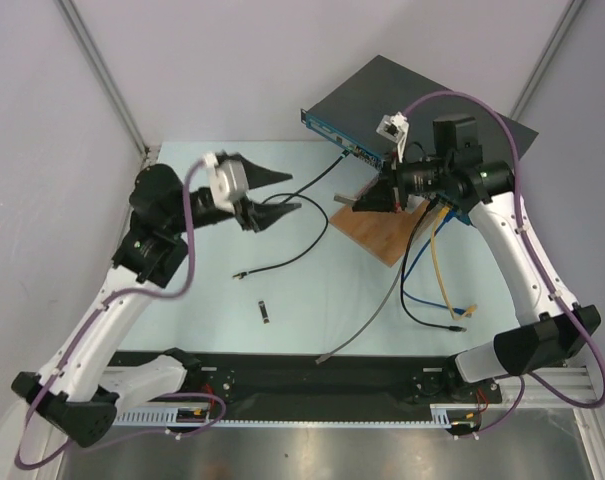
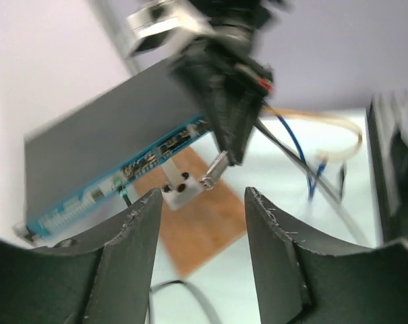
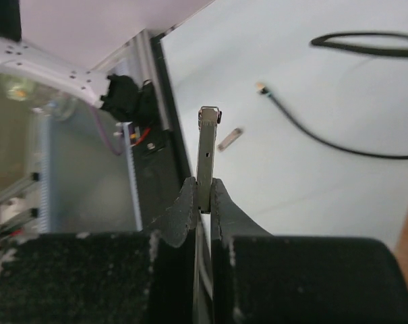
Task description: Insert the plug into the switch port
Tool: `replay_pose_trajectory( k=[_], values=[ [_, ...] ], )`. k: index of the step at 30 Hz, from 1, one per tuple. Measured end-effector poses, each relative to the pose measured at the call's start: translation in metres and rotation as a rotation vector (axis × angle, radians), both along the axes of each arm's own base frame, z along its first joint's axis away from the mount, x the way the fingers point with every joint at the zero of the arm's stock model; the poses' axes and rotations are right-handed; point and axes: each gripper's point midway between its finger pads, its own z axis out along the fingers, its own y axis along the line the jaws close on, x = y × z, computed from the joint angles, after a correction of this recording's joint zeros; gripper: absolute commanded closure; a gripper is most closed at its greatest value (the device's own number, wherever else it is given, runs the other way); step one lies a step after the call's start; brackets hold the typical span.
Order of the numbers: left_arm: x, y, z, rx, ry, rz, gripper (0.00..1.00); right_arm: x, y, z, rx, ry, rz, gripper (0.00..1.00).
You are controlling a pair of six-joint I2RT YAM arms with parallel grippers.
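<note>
**Q:** Which step did this moment show?

**A:** Handover of the plug from my right gripper to my left, as I judged it. My right gripper (image 3: 202,192) had its fingers pressed onto the rear end of a slim silver metal plug (image 3: 207,152), which projected straight beyond the fingertips.

**Q:** And the switch?

**A:** The large flat black metal switch (image 1: 402,100) lay near, off to one side of those fingertips. The plug did not touch its narrow blue front face (image 2: 116,179). The next move called for my left gripper to close on the plug's free end, then my right to let go.

**Q:** Arm poses?

**A:** My right arm reached forward, its forearm turned leftward over the brown wooden board (image 1: 382,232). My left gripper (image 2: 200,199) hung raised, fingers spread and empty, with the blue face beyond them.
</note>
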Motion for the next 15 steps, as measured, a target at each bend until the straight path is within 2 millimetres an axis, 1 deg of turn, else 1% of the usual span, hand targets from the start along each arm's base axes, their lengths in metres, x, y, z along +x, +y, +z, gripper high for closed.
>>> replay_pose_trajectory(
  k=[1,3,5,7,9,10,12,15],
  values=[
    [-0.012,-0.003,-0.004,0.045,-0.083,-0.034,0.49,-0.004,-0.001,-0.005,0.002,0.051,0.016,1.0],
    [-0.034,-0.013,-0.015,0.119,-0.222,-0.102,0.53,-0.013,-0.002,-0.012,0.012,0.124,0.049,1.0],
    [-0.053,-0.023,-0.033,0.18,-0.323,-0.172,0.55,-0.023,-0.002,-0.018,0.024,0.195,0.079,1.0],
    [-0.066,-0.033,-0.054,0.237,-0.383,-0.224,0.55,-0.033,-0.001,-0.026,0.04,0.274,0.105,1.0],
    [-0.073,-0.042,-0.076,0.295,-0.423,-0.258,0.54,-0.04,0.0,-0.033,0.048,0.341,0.121,1.0],
    [-0.074,-0.044,-0.082,0.317,-0.433,-0.264,0.53,-0.043,0.0,-0.035,0.049,0.364,0.126,1.0],
    [-0.075,-0.048,-0.092,0.349,-0.457,-0.273,0.5,-0.048,0.002,-0.036,0.056,0.405,0.139,1.0],
    [-0.071,-0.051,-0.096,0.376,-0.486,-0.256,0.48,-0.055,0.006,-0.036,0.062,0.446,0.161,1.0]
  ],
)
